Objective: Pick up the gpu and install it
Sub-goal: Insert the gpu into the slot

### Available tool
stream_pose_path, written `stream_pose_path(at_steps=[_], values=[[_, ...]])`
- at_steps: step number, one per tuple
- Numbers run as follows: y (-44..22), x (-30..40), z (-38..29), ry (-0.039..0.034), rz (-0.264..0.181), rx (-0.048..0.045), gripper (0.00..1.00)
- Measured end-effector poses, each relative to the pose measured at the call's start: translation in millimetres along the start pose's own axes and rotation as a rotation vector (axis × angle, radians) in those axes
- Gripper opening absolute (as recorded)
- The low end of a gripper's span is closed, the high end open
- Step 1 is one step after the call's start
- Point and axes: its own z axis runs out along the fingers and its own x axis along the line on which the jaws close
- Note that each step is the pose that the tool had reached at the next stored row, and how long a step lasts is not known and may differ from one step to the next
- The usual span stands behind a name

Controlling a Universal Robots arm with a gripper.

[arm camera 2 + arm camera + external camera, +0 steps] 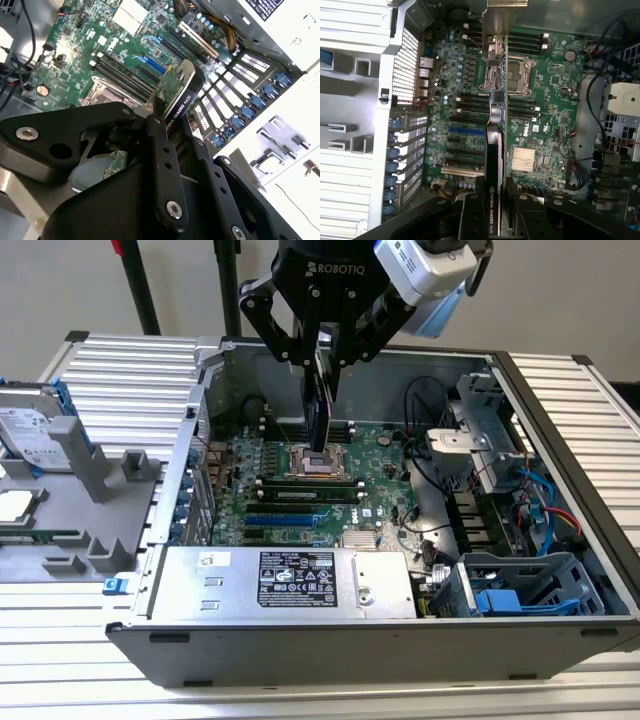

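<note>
Your gripper [322, 368] has its fingers pinched on the gpu [318, 420]; card hangs edge-down over the motherboard [385, 475] inside the open case [300, 655]; held vertical, probably so its lower edge can meet a slot; not yet seated

Power supply [285, 580] and drive cage [520, 585] border the open motherboard [385, 455].

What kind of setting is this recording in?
Probably a robotics lab bench set up for computer assembly: an open desktop computer case lies on a ribbed aluminium table, a grey parts fixture beside it holds a hard drive, and the end effector grips the gpu above the motherboard.
</note>
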Motion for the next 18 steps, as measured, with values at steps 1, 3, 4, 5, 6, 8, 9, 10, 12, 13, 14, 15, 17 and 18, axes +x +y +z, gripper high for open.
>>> stream_pose_path(at_steps=[1, 3, 4, 5, 6, 8, 9, 10, 12, 13, 14, 15, 17, 18], values=[[0.0, 0.0, 0.0, -0.0001, -0.005, 0.0001, 0.0], [0.0, 0.0, 0.0, -0.0001, -0.015, 0.0002, 0.0], [0.0, 0.0, 0.0, -0.0001, -0.02, 0.0002, 0.0], [0.0, 0.0, 0.0, -0.0002, -0.025, 0.0002, 0.0], [0.0, 0.1, 0.0, -0.0001, -0.03, 0.0003, 0.0], [0.0, 0.1, 0.0, -0.0003, -0.04, 0.0003, 0.0], [0.0, 0.1, 0.0, -0.0003, -0.045, 0.0004, 0.0], [0.0, 0.1, 0.0, -0.0003, -0.05, 0.0004, 0.0], [0.0, 0.0, 0.0, -0.0004, -0.061, 0.0005, 0.0], [0.0, 0.0, 0.0, -0.0004, -0.066, 0.0006, 0.0], [0.0, 0.0, 0.0, -0.0004, -0.07, 0.0006, 0.0], [0.0, 0.0, -0.1, -0.0004, -0.075, 0.0007, 0.0], [0.0, 0.0, -0.1, -0.0005, -0.084, 0.0008, 0.0], [0.0, 0.0, -0.1, -0.0006, -0.089, 0.0007, 0.0]])
